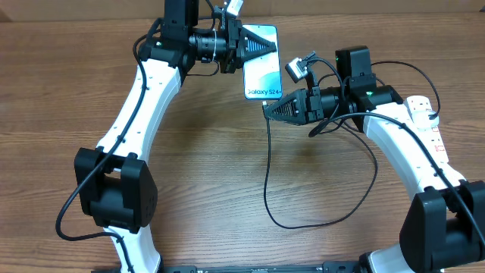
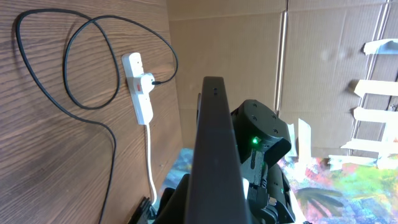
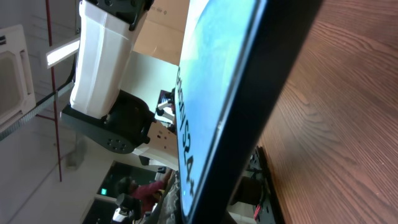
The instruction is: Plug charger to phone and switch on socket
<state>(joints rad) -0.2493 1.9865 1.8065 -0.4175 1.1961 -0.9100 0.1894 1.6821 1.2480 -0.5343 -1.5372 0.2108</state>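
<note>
Overhead view: your left claw (image 1: 236, 50) pinched the phone (image 1: 261, 57) by its left long edge, over the far middle of the table (image 1: 227, 174). The phone's long axis ran from the far side toward you with a slight slant. The end printed "Galaxy S24" pointed toward you and the other end pointed at the far edge. The screen faced up, light blue-teal with a paler diagonal band and a dark rim.

Your right claw (image 1: 271, 108), fingers pressed together, sat just at that near end. The charger (image 1: 266, 174) came out from its tip, so it pinched the cable's end; the connector itself could not be made out. The thin black cable dropped toward you, looped and climbed back to the right.

Left wrist view: the phone showed edge-on as a dark bar rising through mid-frame. Beyond it lay the socket (image 2: 140, 93), white, with a white plug (image 2: 151, 81) in it.

Right wrist view: the phone filled the frame, its screen and dark edge slanting. You could not tell whether the connector had entered the port.
</note>
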